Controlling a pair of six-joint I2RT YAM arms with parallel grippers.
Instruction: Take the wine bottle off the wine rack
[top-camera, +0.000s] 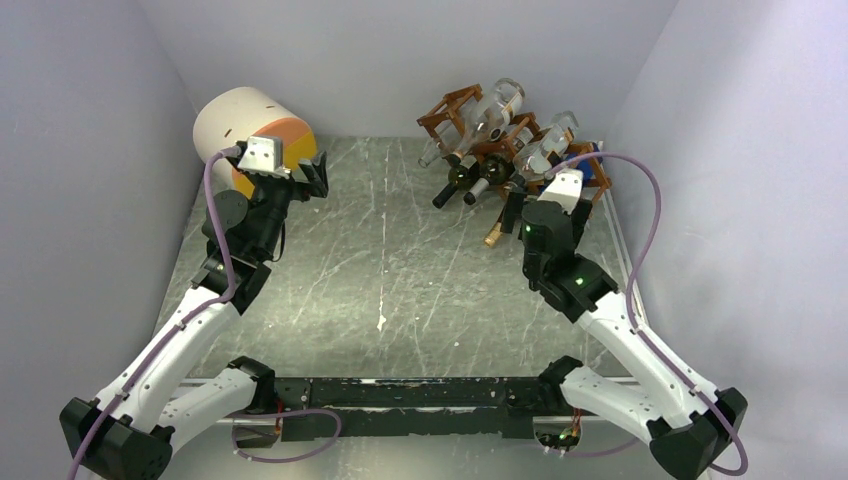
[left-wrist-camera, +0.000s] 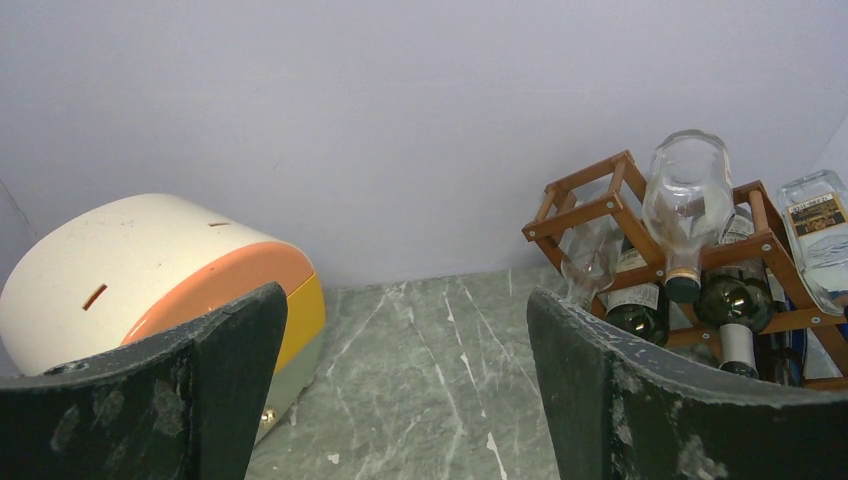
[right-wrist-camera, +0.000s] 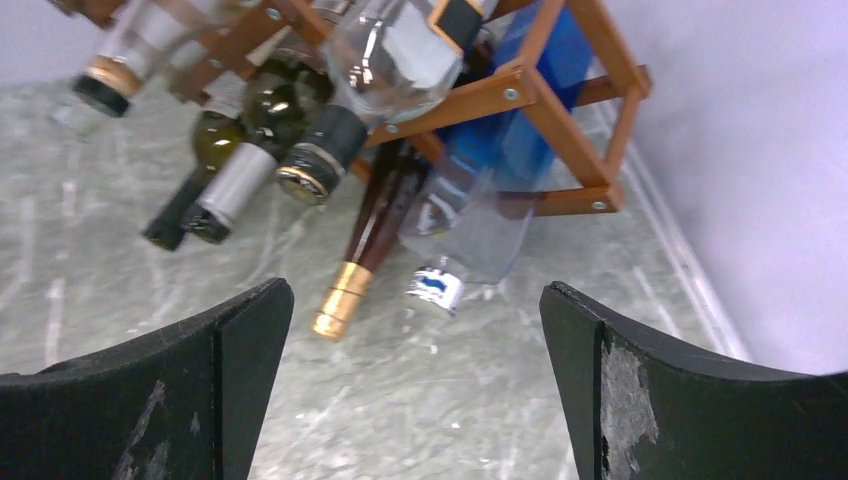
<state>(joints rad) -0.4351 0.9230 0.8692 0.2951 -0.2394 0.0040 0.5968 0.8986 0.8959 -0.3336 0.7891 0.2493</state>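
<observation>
**Wine bottles:** several, lying neck-outward in the open cubbies of a reddish-brown wooden lattice wine rack (left-wrist-camera: 585, 209). The rack stands at the far right corner of the grey-green marbled counter (top-camera: 380, 270), close to the right wall.

**Lowest row, right wrist view:** a brown glass bottle with gold foil neck (right-wrist-camera: 372, 230) and a clear bottle with blue-and-white cap (right-wrist-camera: 470, 235). Both slope down out of the rack. Whether their mouths touch the counter cannot be told, as the frame is blurred.

**Row above:** a dark green bottle with silver foil (right-wrist-camera: 240, 180) and a clear bottle with black capsule (right-wrist-camera: 390, 50).

**Right jaws:** on the right arm (top-camera: 545, 235), spread wide apart and holding nothing. They are higher than the lowest row, just in front of the rack. The gold foil neck and the blue-capped mouth show between the two fingers, touching neither.

**Left jaws:** on the left arm (top-camera: 250, 230), apart and empty. They are at the far left, well apart from the rack.

**Other:** a white-and-orange cylinder (top-camera: 240, 115) on its side, just beside the left jaws.
</observation>
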